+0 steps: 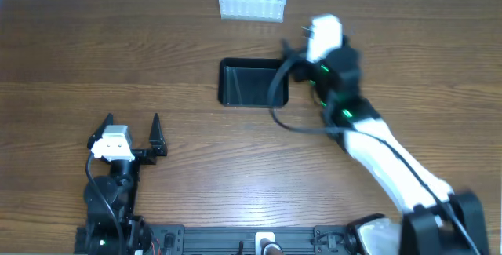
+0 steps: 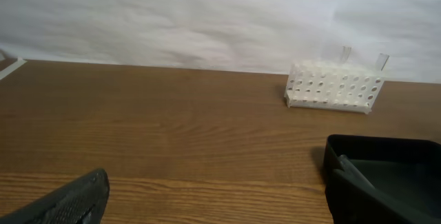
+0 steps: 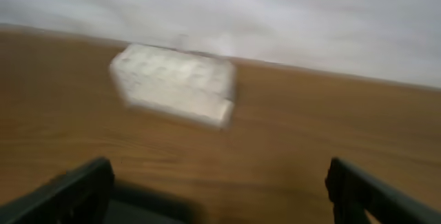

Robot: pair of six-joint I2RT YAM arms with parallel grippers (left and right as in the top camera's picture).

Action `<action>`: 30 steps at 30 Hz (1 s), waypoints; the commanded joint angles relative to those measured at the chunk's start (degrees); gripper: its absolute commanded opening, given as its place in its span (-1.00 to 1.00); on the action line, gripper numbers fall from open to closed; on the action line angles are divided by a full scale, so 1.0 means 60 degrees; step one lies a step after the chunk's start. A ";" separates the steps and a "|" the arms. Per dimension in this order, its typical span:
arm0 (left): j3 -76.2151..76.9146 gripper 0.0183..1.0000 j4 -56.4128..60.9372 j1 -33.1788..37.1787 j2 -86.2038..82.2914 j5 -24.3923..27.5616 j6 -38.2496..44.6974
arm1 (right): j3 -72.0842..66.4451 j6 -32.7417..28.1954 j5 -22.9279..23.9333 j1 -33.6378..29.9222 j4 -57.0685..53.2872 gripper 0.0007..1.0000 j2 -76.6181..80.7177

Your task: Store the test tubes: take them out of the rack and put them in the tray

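Test tubes (image 2: pixel 346 54) stand upright in the white rack (image 1: pixel 251 2) at the upper middle of the top view, two of them poking above its back row. The right gripper (image 1: pixel 296 38), fingers spread wide and holding nothing, hangs near the upper right corner of the black tray (image 1: pixel 222 84), and the rack lies up and to the left of it. The left gripper (image 1: pixel 132 125), also spread, sits at the lower left, well apart. The right arm is plainly nearer, and I'd guess it must drop along the vertical axis of the glass.

Overhead and wrist views seemingly share the rack (image 1: pixel 252 1).
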 commanded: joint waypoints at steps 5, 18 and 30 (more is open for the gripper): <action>-0.0047 1.00 -0.0007 0.0058 -0.0076 0.0131 0.0138 | 0.4626 0.1872 0.0845 0.1428 -0.2240 0.86 0.3585; -0.0047 1.00 -0.0007 0.0058 -0.0076 0.0131 0.0138 | 1.0309 0.2565 0.3198 0.1523 -0.4772 0.86 0.7821; -0.0047 1.00 -0.0007 0.0058 -0.0076 0.0127 0.0138 | 1.0535 0.2251 0.3730 0.1151 -0.4408 0.87 0.8171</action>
